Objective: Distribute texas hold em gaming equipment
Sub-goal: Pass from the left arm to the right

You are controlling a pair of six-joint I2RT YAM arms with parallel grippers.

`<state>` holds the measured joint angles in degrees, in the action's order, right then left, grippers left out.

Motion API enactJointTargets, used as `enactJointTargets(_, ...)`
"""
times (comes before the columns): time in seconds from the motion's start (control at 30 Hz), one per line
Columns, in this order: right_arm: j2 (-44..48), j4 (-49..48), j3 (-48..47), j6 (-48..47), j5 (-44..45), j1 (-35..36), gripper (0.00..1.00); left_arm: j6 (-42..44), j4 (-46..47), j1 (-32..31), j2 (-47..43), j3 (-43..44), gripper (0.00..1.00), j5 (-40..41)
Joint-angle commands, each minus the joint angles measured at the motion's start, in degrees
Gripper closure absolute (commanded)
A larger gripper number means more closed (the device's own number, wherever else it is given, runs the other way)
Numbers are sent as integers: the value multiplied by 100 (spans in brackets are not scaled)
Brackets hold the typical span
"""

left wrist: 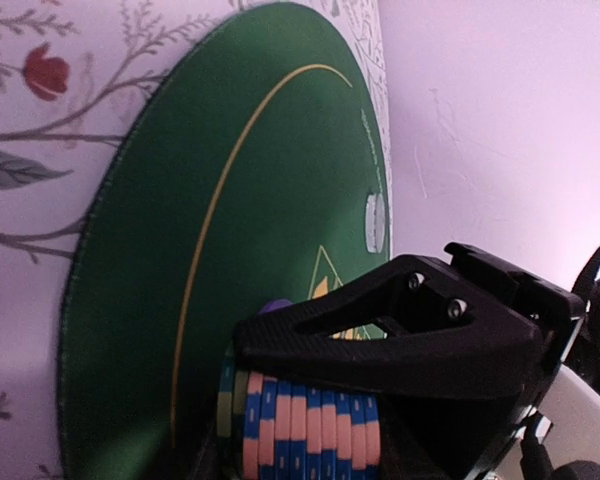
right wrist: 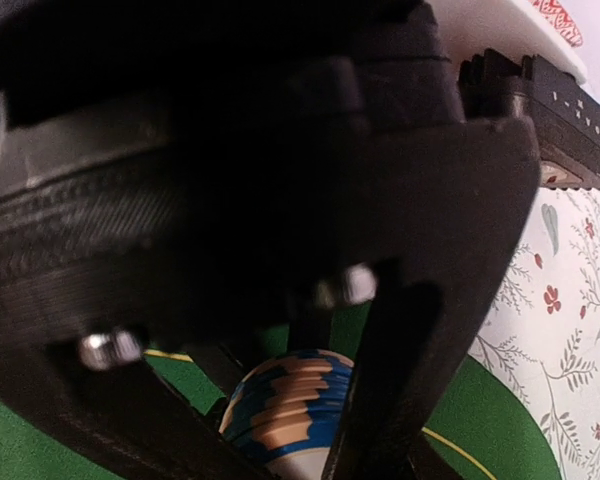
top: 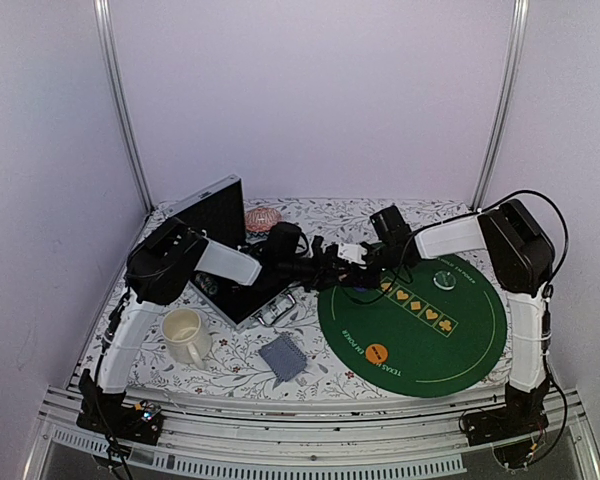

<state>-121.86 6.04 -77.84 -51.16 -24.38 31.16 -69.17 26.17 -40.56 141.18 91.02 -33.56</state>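
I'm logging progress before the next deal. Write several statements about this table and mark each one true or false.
1. The cream mug stands on the green mat. False: it stands on the floral cloth, left of the mat.
2. The left tool holds a stack of striped chips. True.
3. An orange disc lies on the mat. True.
4. The card deck is fanned out on the mat. False: it lies stacked on the cloth, between mug and mat.
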Motion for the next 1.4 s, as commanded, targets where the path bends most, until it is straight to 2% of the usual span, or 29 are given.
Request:
enactJointTargets(0.0, -280, 275, -572, -35, -422, 136, 90, -667, -112, 129, 309, 163, 85, 721)
enactJointTargets(0.47, -472, 641, -866, -136, -408, 136, 90, -824, -56, 155, 187, -82, 55, 954)
enactJointTargets(0.77, -452, 684, -932, -149, -418, 136, 90, -997, 155, 146, -130, -552, 41, 1210)
enactJointTargets(1.0, -417, 804, -911, -222, -326, 103, 91, -945, 300, 145, -290, -649, 35, 1294)
enactJointTargets(1.37, -392, 1035, -907, -343, 95, 57, 91, -786, 475, 144, -272, -517, 36, 1178)
